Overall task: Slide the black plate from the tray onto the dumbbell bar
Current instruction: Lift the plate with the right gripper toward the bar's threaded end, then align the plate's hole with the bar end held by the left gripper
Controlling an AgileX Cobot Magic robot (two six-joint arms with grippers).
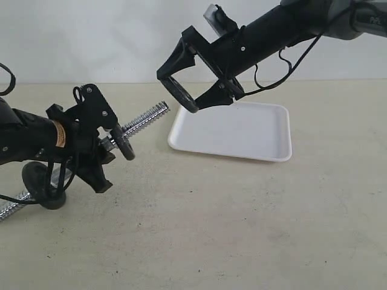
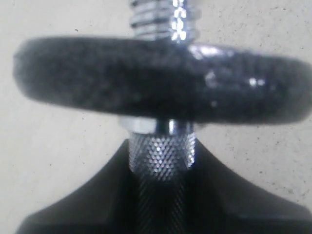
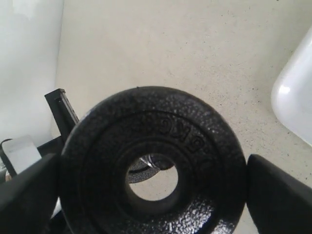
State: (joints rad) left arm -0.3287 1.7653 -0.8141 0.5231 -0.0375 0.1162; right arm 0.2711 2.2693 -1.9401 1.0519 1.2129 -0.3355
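My right gripper (image 1: 186, 90) (image 3: 153, 207) is shut on the black plate (image 1: 184, 95) (image 3: 200, 141), holding it by its rim in the air above the left edge of the white tray (image 1: 254, 130) (image 3: 297, 102). The plate's centre hole faces down and left toward the threaded tip of the dumbbell bar (image 1: 148, 118) (image 2: 161, 156), a short gap away. My left gripper (image 1: 91, 145) (image 2: 161, 200) is shut on the bar's knurled middle and holds it tilted, tip up to the right. The tray has nothing on it.
A second black disc (image 1: 125, 145) (image 2: 161, 83) sits on the bar just beyond my left fingers. Another black disc (image 1: 45, 184) is on the bar's low end near the table's left side. The beige tabletop (image 1: 242, 229) stretches in front.
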